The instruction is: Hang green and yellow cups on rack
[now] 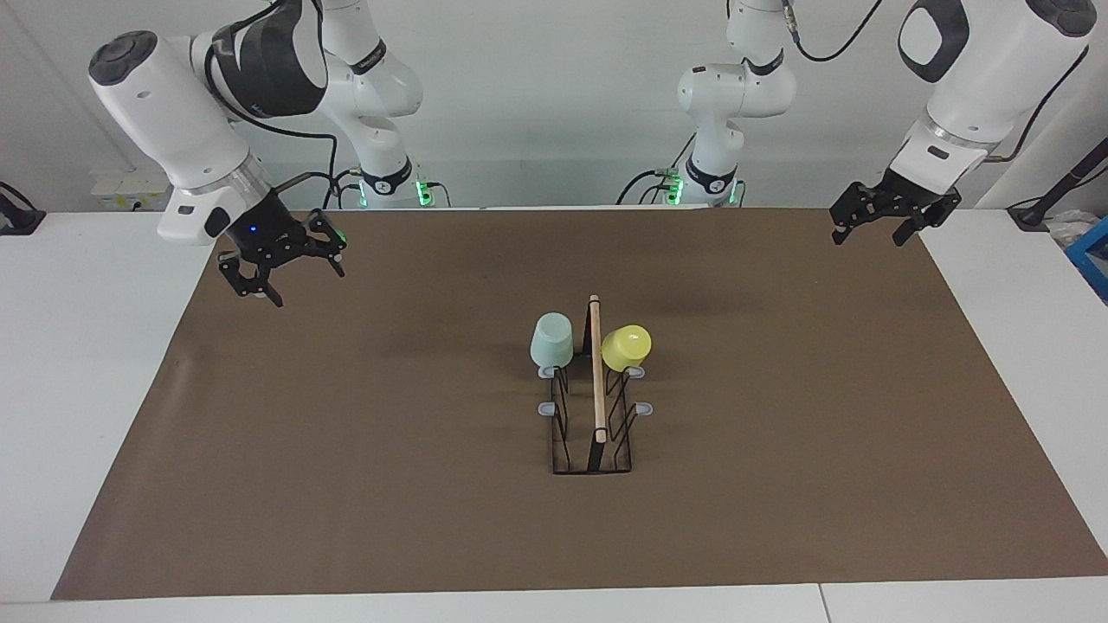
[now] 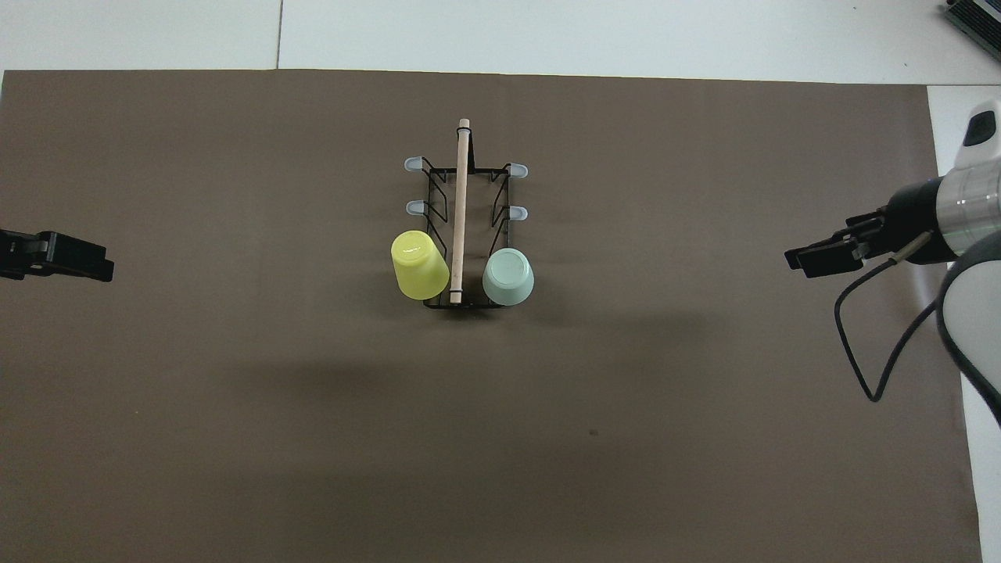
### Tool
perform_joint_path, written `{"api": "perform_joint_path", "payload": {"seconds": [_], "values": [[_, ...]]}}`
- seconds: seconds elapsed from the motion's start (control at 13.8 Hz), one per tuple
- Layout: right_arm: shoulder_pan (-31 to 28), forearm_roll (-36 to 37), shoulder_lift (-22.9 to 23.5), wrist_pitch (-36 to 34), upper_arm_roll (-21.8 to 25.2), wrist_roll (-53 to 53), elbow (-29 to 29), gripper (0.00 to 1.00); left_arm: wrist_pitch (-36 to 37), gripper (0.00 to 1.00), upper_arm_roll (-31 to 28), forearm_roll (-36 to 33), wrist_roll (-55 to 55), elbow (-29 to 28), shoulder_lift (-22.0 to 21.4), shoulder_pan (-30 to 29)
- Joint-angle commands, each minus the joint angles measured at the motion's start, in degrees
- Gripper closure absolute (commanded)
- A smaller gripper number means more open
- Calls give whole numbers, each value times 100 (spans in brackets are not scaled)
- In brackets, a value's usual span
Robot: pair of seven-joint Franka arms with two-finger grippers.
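Both sets of jaws are seen spread apart and empty. The right gripper (image 1: 281,275) is held above the brown mat (image 1: 346,450) near its edge at the right arm's end of the table (image 1: 78,346), and the left gripper (image 1: 883,221) is held above the mat near its edge at the left arm's end. Wide bare mat is left between each gripper and the rack (image 1: 593,433), which is set at the middle of the mat, well apart from every edge. The rack is made of thin black wire, topped by a long pale wooden rod (image 1: 595,372), with grey-tipped pegs at its sides. The green cup (image 1: 551,340) and the yellow cup (image 1: 626,347), smooth tapered plastic, are hung upside down on the pair of pegs nearest the robots, one on each side of the rod.
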State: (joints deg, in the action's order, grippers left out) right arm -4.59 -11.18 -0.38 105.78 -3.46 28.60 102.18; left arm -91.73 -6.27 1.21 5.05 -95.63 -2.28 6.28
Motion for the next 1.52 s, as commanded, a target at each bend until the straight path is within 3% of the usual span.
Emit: {"api": "perform_joint_path", "payload": {"seconds": [0.0, 1.45], "values": [[-7, 178, -24, 3, 12, -171, -32, 0, -20, 0, 3, -103, -65, -70, -106, -4], [169, 274, -32, -75, 109, -1066, -137, 0, -29, 0, 3, -103, -65, -70, -106, -4]]}}
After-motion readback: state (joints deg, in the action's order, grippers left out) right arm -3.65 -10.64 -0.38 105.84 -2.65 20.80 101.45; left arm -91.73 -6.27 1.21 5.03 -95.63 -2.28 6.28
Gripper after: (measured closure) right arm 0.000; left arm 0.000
